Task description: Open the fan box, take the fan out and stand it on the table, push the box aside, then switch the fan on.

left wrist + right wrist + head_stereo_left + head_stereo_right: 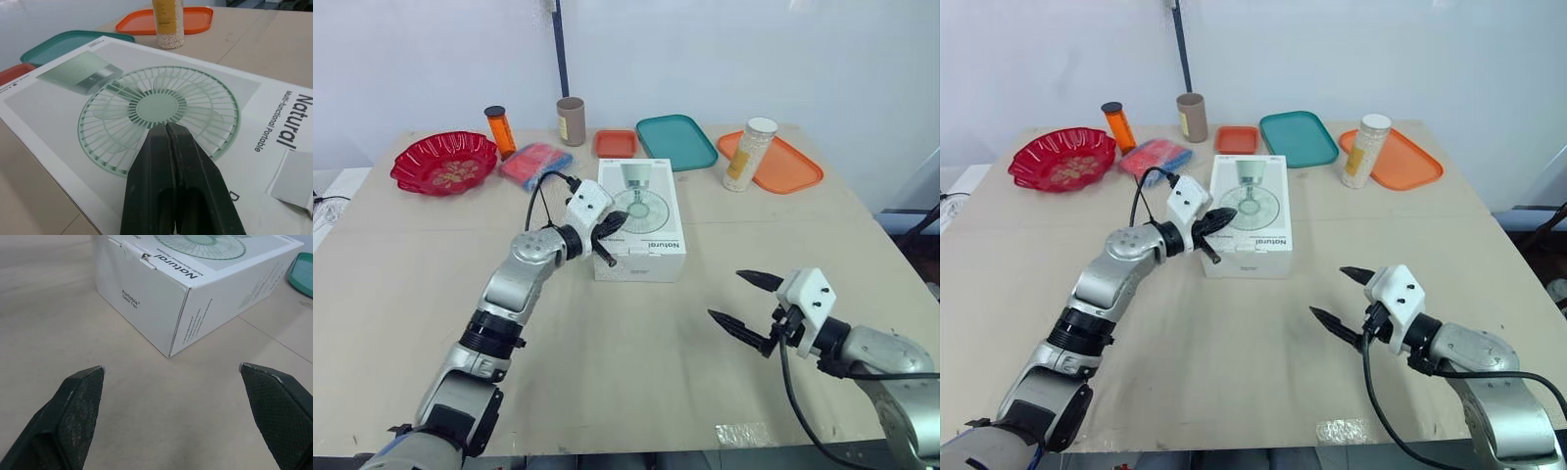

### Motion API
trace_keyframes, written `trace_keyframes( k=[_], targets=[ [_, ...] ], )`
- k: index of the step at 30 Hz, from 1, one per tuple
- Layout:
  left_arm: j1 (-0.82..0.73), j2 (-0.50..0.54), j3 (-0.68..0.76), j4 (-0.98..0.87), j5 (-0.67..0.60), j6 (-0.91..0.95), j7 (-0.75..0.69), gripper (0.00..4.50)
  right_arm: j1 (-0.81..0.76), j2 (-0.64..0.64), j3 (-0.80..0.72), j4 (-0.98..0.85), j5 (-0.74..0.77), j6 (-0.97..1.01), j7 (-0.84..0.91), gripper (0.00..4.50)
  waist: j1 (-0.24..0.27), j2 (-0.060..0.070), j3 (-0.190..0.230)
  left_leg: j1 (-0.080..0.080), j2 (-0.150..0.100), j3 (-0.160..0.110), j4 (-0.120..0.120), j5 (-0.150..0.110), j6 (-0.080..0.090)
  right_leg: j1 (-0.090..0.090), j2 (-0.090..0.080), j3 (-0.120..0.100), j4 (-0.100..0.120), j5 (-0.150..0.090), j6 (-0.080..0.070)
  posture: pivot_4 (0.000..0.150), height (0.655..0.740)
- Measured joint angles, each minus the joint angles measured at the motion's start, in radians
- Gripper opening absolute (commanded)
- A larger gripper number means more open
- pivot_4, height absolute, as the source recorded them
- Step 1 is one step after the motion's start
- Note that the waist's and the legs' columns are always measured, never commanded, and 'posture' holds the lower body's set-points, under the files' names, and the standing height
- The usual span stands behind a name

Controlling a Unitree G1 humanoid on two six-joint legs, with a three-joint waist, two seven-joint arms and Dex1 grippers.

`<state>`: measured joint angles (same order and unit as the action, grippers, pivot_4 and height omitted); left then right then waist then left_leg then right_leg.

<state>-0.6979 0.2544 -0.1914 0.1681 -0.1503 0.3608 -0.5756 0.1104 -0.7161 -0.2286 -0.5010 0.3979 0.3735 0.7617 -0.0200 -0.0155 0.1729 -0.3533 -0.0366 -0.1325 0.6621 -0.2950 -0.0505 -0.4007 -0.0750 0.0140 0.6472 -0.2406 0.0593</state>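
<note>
The fan box (641, 220) lies flat in the middle of the table (636, 372), lid shut and the printed fan facing up, with its tuck flap at the end nearest the robot.

The left arm is stretched out over the table, elbow bent and forearm angling in toward the box's left near corner. The left gripper (619, 220) is pinched tight, both black fingers (161, 166) pressed flat together, nothing between them. Their tips sit right over the printed fan, though I can't tell whether they bear on the cardboard.

Over on the other side, the right arm comes in low from the table's near right edge, forearm level and wrist pointing toward the box. The right gripper (726, 294) is spread wide and empty, hovering above bare tabletop short of the box's near right corner.

Along the back there's a red bowl (444, 162), an orange bottle (499, 130), a pink packet (535, 162) and a brown cup (571, 120). Then come a small orange tray (616, 143), a teal tray (675, 141) and a big orange tray (783, 164) with a jar (749, 154) at its left edge.
</note>
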Motion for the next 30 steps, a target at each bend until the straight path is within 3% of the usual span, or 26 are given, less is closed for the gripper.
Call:
trace_keyframes(
  k=[7, 17, 30],
  targets=[
    [0.0, -0.011, 0.001, 0.011, 0.018, -0.013, 0.001, 0.07, -0.111, -0.007, 0.007, -0.072, 0.025, 0.096, -0.042, 4.5, 0.0, 0.0, 0.0, 0.0, 0.0, 0.0, 0.001, 0.0, 0.0, 0.0, 0.0, 0.0, 0.0, 0.001, 0.0, 0.15, 0.74],
    [-0.013, -0.026, 0.015, 0.007, 0.003, 0.051, -0.015, 0.07, -0.328, -0.004, 0.199, -0.108, -0.024, 0.185, -0.097, 4.5, -0.001, 0.0, -0.001, 0.0, 0.0, 0.0, 0.001, 0.0, 0.0, 0.0, 0.0, 0.0, 0.0, 0.001, 0.0, 0.15, 0.74],
    [-0.02, -0.007, 0.014, 0.014, 0.004, 0.047, -0.028, 0.07, -0.53, 0.07, 0.413, 0.072, -0.232, 0.163, -0.156, 4.5, -0.003, 0.001, -0.001, -0.001, 0.0, 0.0, 0.001, 0.003, -0.005, -0.002, 0.0, 0.0, 0.001, 0.001, 0.0, 0.15, 0.74]
  ],
)
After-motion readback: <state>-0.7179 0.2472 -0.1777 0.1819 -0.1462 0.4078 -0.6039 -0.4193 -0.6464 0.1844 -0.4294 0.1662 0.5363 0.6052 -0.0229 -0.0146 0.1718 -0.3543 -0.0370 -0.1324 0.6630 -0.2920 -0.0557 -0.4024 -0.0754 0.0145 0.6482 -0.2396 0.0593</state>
